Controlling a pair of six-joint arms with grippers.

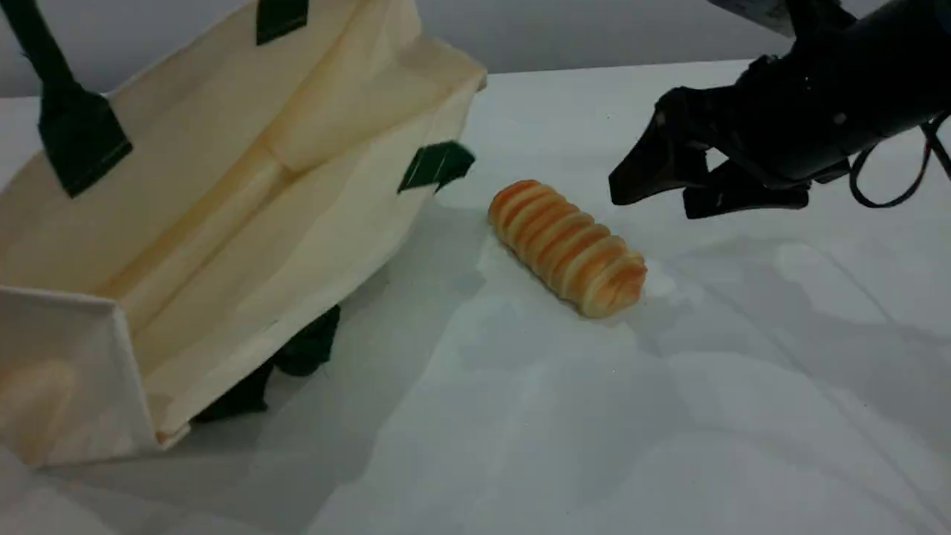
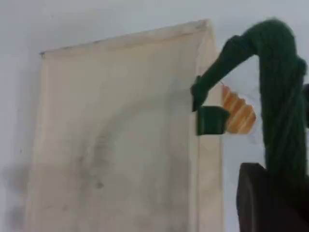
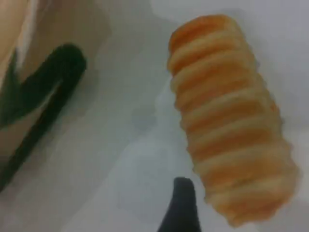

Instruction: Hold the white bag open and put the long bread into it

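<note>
Bag [image 1: 245, 186]: on its side on the surface [image 1: 594, 416], mouth held open toward the bread.
Bread [image 1: 567, 247]: flat on the surface, just beside the bag mouth.
Left gripper [image 2: 270, 193]: fingers clenched on the green handle [image 2: 280, 96], judging by the taut rope.
Right gripper [image 1: 706, 189]: fingers spread, empty, hovering near the bread.
Advice: descend, straddle the loaf's short width, close gently.
Unclear: left arm outside scene view; lower handle mostly under the bag.

Dim, even, bluish light. Soft broad shadows on table [image 1: 743, 416] under bag [image 1: 223, 208] and right arm. Scene view fairly sharp; both wrist views blurred, bread [image 3: 231, 121] soft-edged.
</note>
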